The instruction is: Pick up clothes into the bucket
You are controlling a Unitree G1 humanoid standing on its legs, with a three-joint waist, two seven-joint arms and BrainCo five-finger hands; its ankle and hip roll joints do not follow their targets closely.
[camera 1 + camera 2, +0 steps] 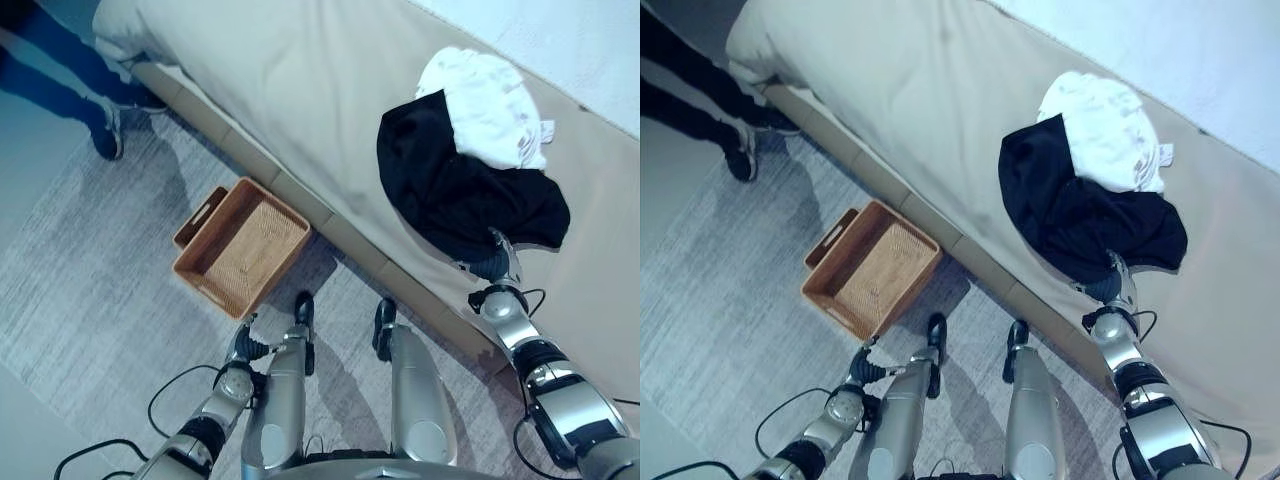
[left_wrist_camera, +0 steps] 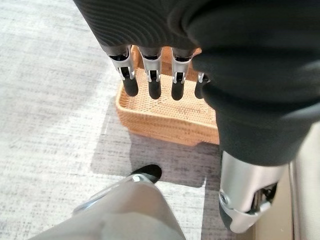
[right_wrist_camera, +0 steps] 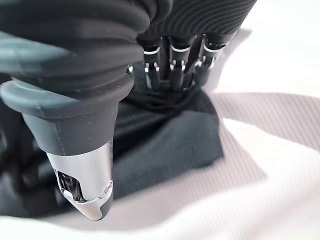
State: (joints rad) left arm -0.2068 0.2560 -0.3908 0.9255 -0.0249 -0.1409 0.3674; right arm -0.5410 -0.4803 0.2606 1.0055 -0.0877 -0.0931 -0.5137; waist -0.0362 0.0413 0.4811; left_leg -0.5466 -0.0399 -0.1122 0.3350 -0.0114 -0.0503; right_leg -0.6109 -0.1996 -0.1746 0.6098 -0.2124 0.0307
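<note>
In the left eye view, a black garment (image 1: 455,190) lies on the bed (image 1: 300,90) at about two o'clock, with a white garment (image 1: 485,100) touching its far edge and partly under it. The right hand (image 1: 497,262) reaches to the near edge of the black cloth, likely to take it first since it lies closest. On the carpet (image 1: 90,270) at about nine o'clock sits a woven basket (image 1: 240,245) beside the bed's edge, with nothing in it, placed where the clothes can be dropped. A person's legs (image 1: 70,80) stand at eleven o'clock. The left hand (image 1: 243,345) hangs low near the basket. In the left wrist view, its fingers (image 2: 152,85) are straight and relaxed, holding nothing, the basket beyond them. In the right wrist view, the fingers (image 3: 172,70) press into bunched black cloth; they have not closed on it.
</note>
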